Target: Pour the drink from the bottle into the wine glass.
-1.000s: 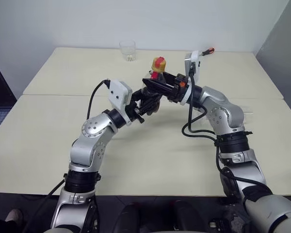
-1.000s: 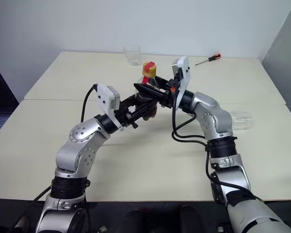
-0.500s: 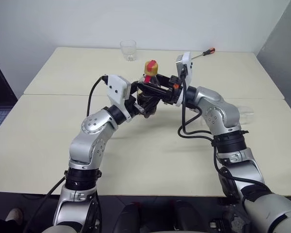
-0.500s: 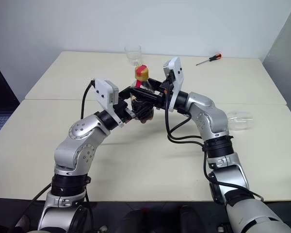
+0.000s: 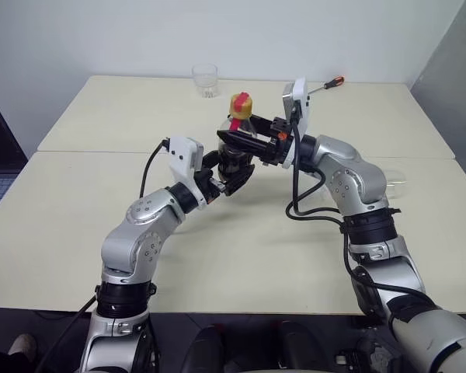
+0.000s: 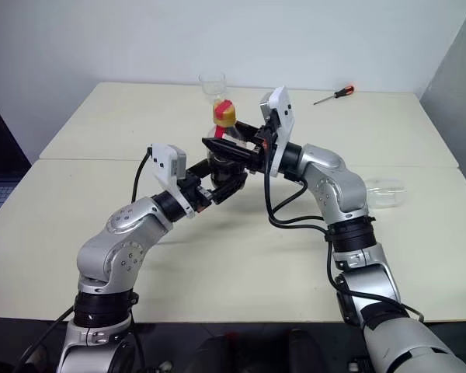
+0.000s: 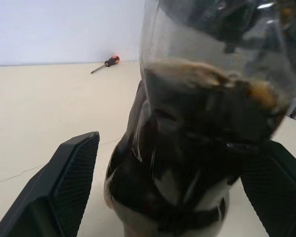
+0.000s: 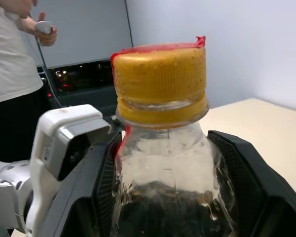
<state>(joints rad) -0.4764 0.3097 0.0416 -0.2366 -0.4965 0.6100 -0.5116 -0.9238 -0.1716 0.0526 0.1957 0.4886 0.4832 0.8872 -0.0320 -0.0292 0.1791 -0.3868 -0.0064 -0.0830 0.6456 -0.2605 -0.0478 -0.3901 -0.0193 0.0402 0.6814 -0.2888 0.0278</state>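
The bottle [image 5: 238,132], its yellow cap [image 8: 159,79] on, is held upright above the middle of the worktop [image 5: 78,217], with the right gripper [image 5: 234,141] clamped on its upper body. The dark drink [image 7: 187,163] fills its lower half. The left gripper [image 5: 234,172] stands spread wide at the bottle's base, its 2 fingers [image 7: 69,173] clear of the sides. A short tumbler [image 5: 204,81] stands near the far edge, a screwdriver [image 5: 326,83] toward the far right corner. The wine glass [image 6: 382,192] lies near the right edge, behind the right arm. A person [image 8: 12,74] stands off to the left.
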